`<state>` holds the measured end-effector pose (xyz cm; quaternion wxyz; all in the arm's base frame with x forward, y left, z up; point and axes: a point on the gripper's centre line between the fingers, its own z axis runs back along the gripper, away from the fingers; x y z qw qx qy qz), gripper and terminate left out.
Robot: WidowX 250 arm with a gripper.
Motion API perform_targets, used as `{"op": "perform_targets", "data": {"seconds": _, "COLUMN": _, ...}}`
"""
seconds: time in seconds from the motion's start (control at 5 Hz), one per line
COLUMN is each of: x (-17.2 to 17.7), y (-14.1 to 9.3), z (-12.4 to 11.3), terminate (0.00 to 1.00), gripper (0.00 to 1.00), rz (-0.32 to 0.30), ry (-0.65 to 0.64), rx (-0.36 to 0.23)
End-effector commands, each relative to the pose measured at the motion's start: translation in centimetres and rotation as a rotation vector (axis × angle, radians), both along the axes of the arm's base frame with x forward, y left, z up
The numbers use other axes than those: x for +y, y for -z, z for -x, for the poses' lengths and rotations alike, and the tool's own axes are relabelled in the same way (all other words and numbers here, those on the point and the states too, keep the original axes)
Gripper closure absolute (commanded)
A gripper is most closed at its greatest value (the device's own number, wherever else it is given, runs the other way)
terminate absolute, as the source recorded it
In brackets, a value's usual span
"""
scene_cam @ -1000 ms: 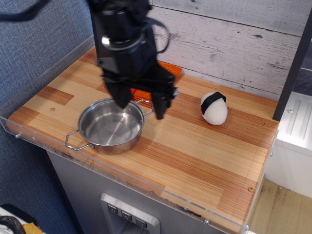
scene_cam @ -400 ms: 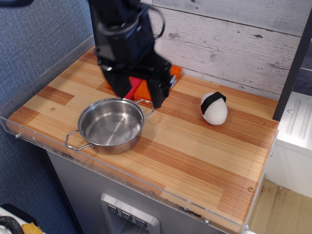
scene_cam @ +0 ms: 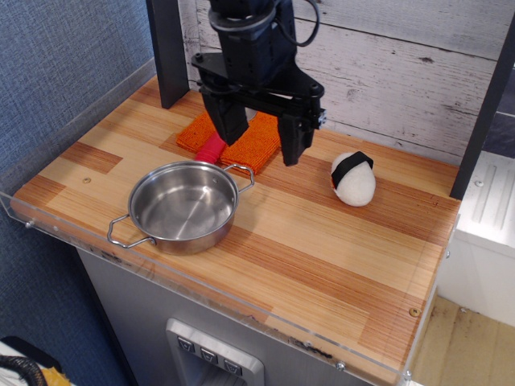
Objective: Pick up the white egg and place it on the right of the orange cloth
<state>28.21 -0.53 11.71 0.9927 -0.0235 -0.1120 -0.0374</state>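
Gripper (scene_cam: 261, 145): hangs above the near edge of the orange cloth (scene_cam: 249, 138), jaws spread wide apart, nothing between them.
White egg (scene_cam: 353, 178): lies on the wooden counter (scene_cam: 322, 241), well to the right of the cloth and to the right of the gripper, untouched; its black band runs across the upper end.
Steel pan (scene_cam: 183, 207): sits in front of the cloth, close to its near edge; a red handle (scene_cam: 211, 149) shows on the cloth beside it.
Step in hand: reaching for the egg, in my judgement; the grasp is not yet made.
Advice: travel right, centre the open jaws over the egg's widest part, then descend.
Risk: the rounded shape may roll or squirt out if gripped off-centre.
Placement note: bare counter lies between cloth and egg.
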Motion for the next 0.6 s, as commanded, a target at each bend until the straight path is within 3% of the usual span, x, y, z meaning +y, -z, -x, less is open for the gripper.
{"op": "perform_targets", "data": {"seconds": 0.0, "x": -0.02, "y": -1.0, "z": 0.18, "terminate": 0.0, "gripper": 0.0, "rz": -0.07, "ry": -0.029, "rx": -0.049}}
{"op": "perform_targets", "data": {"seconds": 0.2, "x": -0.02, "y": -1.0, "z": 0.18, "terminate": 0.0, "gripper": 0.0, "rz": -0.07, "ry": -0.029, "rx": -0.049}}
{"op": "perform_targets", "data": {"seconds": 0.4, "x": -0.02, "y": -1.0, "z": 0.18, "terminate": 1.0, "gripper": 0.0, "rz": -0.07, "ry": -0.029, "rx": -0.049}}
